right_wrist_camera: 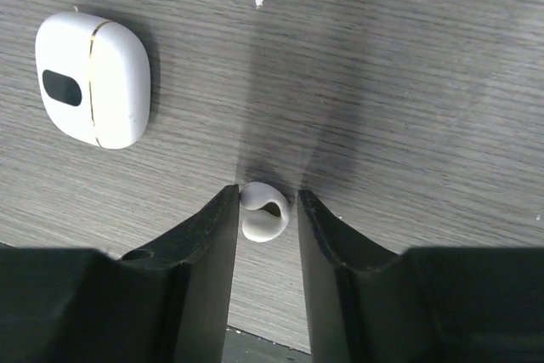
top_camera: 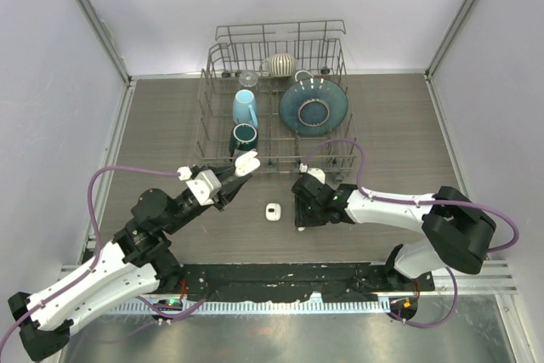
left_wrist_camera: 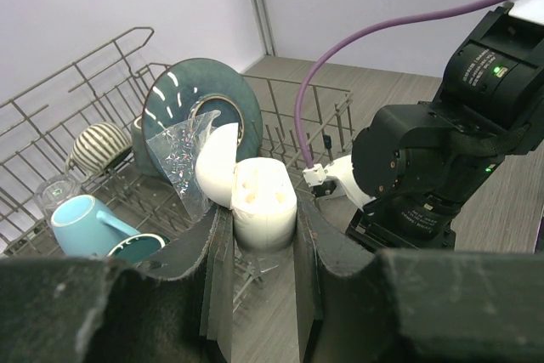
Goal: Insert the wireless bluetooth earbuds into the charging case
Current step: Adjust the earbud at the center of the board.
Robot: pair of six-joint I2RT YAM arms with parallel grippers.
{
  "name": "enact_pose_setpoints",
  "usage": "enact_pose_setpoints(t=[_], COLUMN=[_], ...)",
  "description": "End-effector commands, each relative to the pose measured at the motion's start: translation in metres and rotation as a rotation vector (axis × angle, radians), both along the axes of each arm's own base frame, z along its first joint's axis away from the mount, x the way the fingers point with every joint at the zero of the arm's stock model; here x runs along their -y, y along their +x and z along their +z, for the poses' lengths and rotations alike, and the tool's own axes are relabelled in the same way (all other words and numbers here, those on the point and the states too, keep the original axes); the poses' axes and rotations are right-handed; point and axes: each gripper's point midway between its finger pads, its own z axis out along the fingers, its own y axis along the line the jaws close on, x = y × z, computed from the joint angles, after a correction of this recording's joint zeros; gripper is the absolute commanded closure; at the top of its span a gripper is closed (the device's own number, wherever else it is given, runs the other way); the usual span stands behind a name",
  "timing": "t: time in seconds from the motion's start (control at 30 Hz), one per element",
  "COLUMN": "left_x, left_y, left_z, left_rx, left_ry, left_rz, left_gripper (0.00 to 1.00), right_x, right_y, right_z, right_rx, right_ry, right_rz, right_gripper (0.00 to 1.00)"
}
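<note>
Grey wood-grain table (top_camera: 408, 125) under everything, and my right gripper (right_wrist_camera: 265, 197) was down on it with one earbud (right_wrist_camera: 263, 214) lying right between the fingertips, a finger close on either side, though I couldn't tell if they were actually pinching it. Its long axis ran roughly along the fingers, not across the gap, and I couldn't make out which end was the stem. Left gripper (left_wrist_camera: 262, 235) was clamped on the open charging case (left_wrist_camera: 263, 206), held up off the table.
</note>
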Motion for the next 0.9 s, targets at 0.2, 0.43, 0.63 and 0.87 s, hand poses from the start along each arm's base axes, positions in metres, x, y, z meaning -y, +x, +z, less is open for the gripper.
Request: enact_pose_setpoints(t=[0.2, 0.43, 0.63, 0.87], left_x=[-0.003, -0.004, -0.004, -0.006], left_y=[-0.001, -0.001, -0.001, -0.002], left_z=[0.015, 0.012, 0.012, 0.015], left_rx=[0.018, 0.017, 0.017, 0.011], left_ry=[-0.045, -0.044, -0.045, -0.052], left_rz=[0.01, 0.013, 0.015, 0.013], left_gripper=[1.0, 1.0, 1.0, 1.0], right_x=[-0.001, 0.044, 0.065, 0.091], right_y=[0.004, 0.006, 0.004, 0.01], right_z=[0.001, 0.015, 0.006, 0.003], right_rx=[-0.025, 0.023, 0.034, 0.096], right_ry=[-0.008, -0.062, -0.016, -0.007], right_rz=[-0.123, -0.416, -0.64, -0.855], right_gripper=[0.81, 0.94, 0.94, 0.93])
